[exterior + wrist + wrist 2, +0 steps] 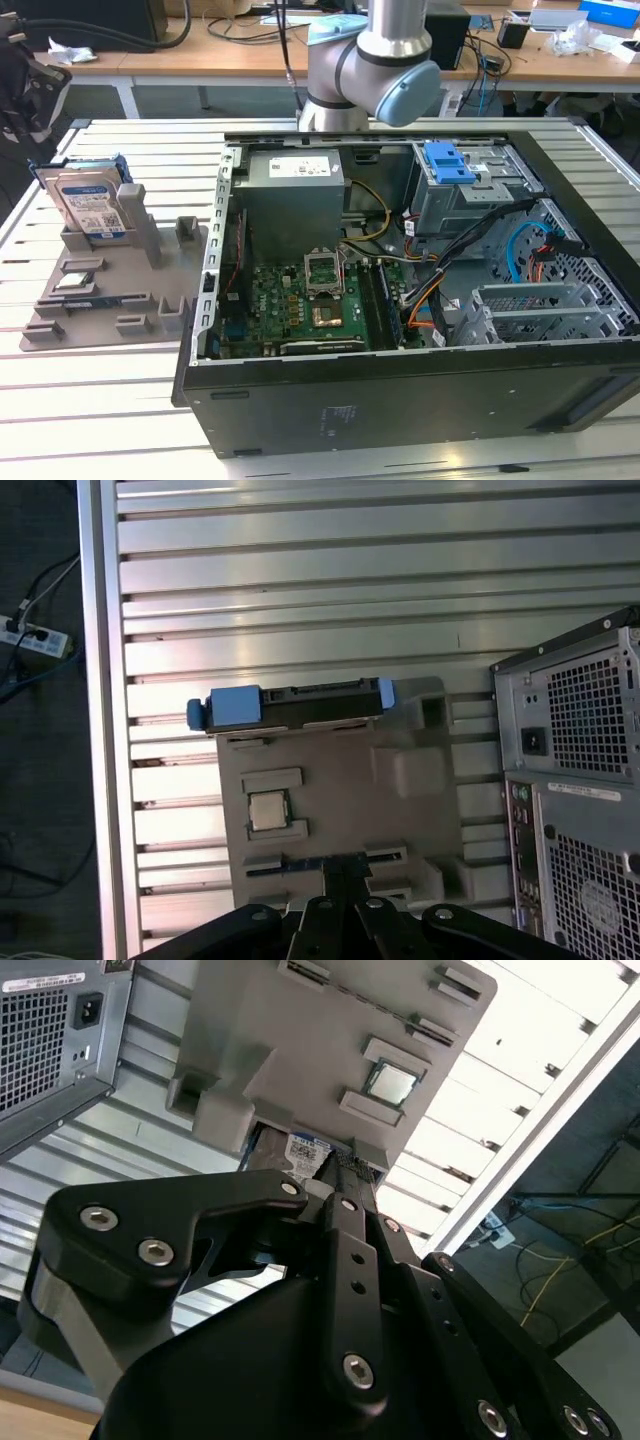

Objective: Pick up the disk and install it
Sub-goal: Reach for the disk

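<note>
The silver rectangular hard disk in its blue plastic carrier (90, 205) stands on edge, leaning back a little, in a slot of a flat grey plastic fixture plate (150, 300). In the exterior view that plate lies at about nine o'clock, on the ribbed aluminium table (100, 410). The disk's blue-and-white label faces the exterior camera. In the first wrist view the disk shows edge-on, its blue end tab (225, 708) jutting past the fixture's rim.

The black linkage gripper (345, 862) hangs over the fixture, clear of the disk. Its fingers are drawn together with nothing between them. In the second wrist view the fingertips (345, 1185) point toward the disk's label, still apart from it.

Also on the fixture are a small square silver processor chip (267, 810), seated in a shallow pocket, and a long dark strip (320, 862) near the edge farthest from the disk.

At about three o'clock from the fixture, just beside it, a black desktop computer case (400, 410) lies on its side with the panel off. Inside it are a green motherboard (290, 300) and a grey metal power supply box (295, 190). A blue plastic bracket (450, 162) sits atop a grey metal drive cage (470, 205) at roughly two o'clock within the case. The grey robot arm with a pale blue joint cap (390, 70) stands at twelve o'clock, behind the case.
</note>
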